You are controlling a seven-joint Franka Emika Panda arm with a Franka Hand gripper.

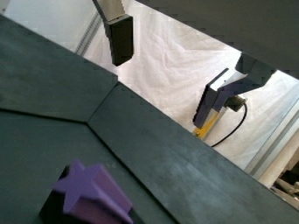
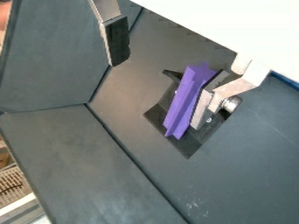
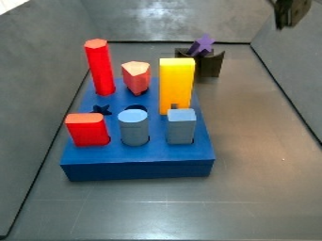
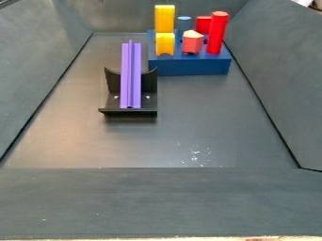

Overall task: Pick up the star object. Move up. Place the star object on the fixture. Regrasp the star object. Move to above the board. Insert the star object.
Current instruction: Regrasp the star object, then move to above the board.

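The star object [image 4: 131, 74] lies propped along the fixture [image 4: 128, 104], apart from the blue board [image 3: 136, 151] with its red [image 3: 98, 66], yellow and other pegs. The gripper [image 2: 176, 54] hangs well above it, tilted, its fingers [image 2: 117, 39] spread wide with nothing between them; in a side view only its tip [image 3: 293, 12] shows at the upper corner.

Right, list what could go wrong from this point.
1. The star object lies along the fixture, apart from the gripper, which hangs open above it. A misaligned regrasp could knock it out of the notch.
2. In a side view the gripper sits at the frame's edge, so its approach is hard to check there.
3. The star hole lies between the red peg and the red block, so insertion may clip them.
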